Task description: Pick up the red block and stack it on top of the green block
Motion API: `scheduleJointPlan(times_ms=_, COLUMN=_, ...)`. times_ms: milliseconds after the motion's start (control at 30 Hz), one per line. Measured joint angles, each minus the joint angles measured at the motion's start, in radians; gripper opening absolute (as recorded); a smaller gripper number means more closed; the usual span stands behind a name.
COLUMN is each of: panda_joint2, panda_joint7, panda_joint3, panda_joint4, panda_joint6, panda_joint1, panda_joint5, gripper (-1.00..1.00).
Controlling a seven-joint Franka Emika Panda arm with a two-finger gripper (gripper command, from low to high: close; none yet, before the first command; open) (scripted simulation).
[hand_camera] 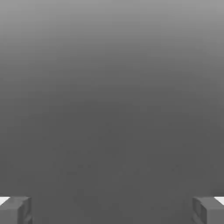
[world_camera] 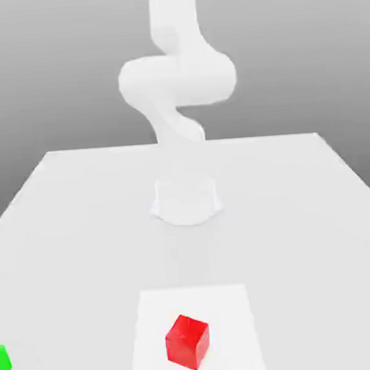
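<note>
1. The red block [world_camera: 187,342] is seen lying on a lighter square patch [world_camera: 228,309] of the table [world_camera: 82,226], near the front edge.
2. The green block [world_camera: 2,364] is found well apart from it, at the exterior view's left edge.
3. The end effector [hand_camera: 112,210] is held wide apart, with nothing between its fingertips [hand_camera: 15,209].

Red block [world_camera: 187,341]: glossy red, darker on shaded faces. Green block [world_camera: 3,363]: bright green, lower left. Table [world_camera: 82,226]: plain white w/ paler square patch [world_camera: 228,317]. Arm [world_camera: 177,87]: white. Fingers [hand_camera: 15,210]: grey, white tips. Bkgd grey gradient.
</note>
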Motion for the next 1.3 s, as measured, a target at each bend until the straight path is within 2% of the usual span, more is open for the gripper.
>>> scheduleJointPlan(times_ms=433, panda_joint2=0.479, panda_joint7=0.27, panda_joint3=0.086, panda_joint4=-0.133, panda_joint6=0.207, panda_joint1=-0.106, panda_joint5=-0.065, gripper=0.0)
scheduleJointPlan(times_ms=767, panda_joint2=0.837, panda_joint7=0.423, panda_joint3=0.091, panda_joint4=-0.232, panda_joint6=0.369, panda_joint1=-0.121, panda_joint5=-0.046, gripper=0.0)
scheduleJointPlan(times_ms=933, panda_joint2=1.017, panda_joint7=0.465, panda_joint3=0.063, panda_joint4=-0.217, panda_joint6=0.51, panda_joint1=-0.103, panda_joint5=-0.084, gripper=0.0)
scheduleJointPlan(times_ms=967, panda_joint2=1.044, panda_joint7=0.472, panda_joint3=0.056, panda_joint4=-0.213, panda_joint6=0.532, panda_joint1=-0.098, panda_joint5=-0.092, gripper=-1.0)
scheduleJointPlan(times_ms=1167, panda_joint2=1.057, panda_joint7=0.475, panda_joint3=0.053, panda_joint4=-0.211, panda_joint6=0.544, panda_joint1=-0.096, panda_joint5=-0.097, gripper=-1.0)
scheduleJointPlan(times_ms=1300, panda_joint2=0.959, panda_joint7=0.453, panda_joint3=0.077, panda_joint4=-0.226, panda_joint6=0.462, panda_joint1=-0.113, panda_joint5=-0.066, gripper=-1.0)
